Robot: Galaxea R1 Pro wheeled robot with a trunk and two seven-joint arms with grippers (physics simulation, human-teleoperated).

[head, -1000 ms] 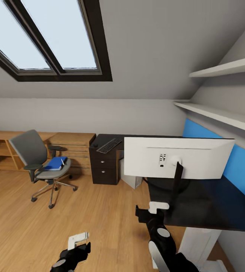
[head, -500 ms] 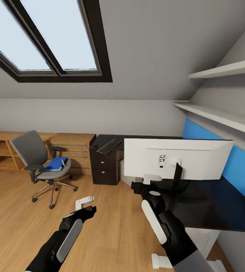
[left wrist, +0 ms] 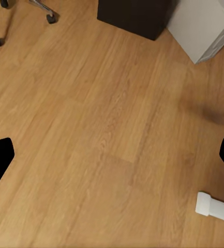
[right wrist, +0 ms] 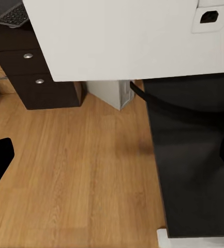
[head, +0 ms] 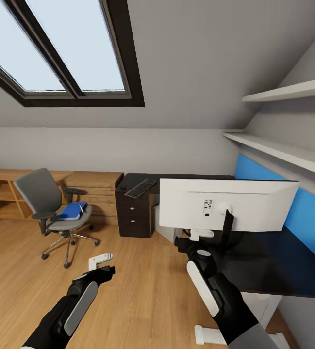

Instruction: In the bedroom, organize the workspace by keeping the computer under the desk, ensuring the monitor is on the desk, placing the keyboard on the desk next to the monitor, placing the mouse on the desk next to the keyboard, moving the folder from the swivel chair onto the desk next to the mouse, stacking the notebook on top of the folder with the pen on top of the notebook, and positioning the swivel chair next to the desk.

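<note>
At about nine o'clock in the head view stands the chair (head: 50, 208), well apart from the dark tabletop (head: 273, 266), with the blue folder (head: 71, 210) lying on its seat and what looks like a pen or small item beside it, too small to tell. The left hand (head: 100, 260) hangs over bare floor (left wrist: 106, 129) at about seven o'clock, its fingers spread wide and holding nothing. At about nine o'clock from the monitor (head: 227, 203), the keyboard (head: 140, 186) lies on the far end of the tabletop above the drawers (head: 134, 213), with a small dark thing, probably the mouse (head: 123, 185), just beside it. The white computer (right wrist: 112, 92) sits on the floor under the tabletop. The right hand (head: 199, 234) is raised just in front of the monitor's lower edge, near its stand; its fingers also look parted and empty.

The step seems to be an approach to the monitor. To do it well, the right hand should keep clear of the screen's edge, take the stand rather than the panel, and let the left hand come up to steady the other side before any shifting, since a tall screen on one foot will likely tip.
</note>
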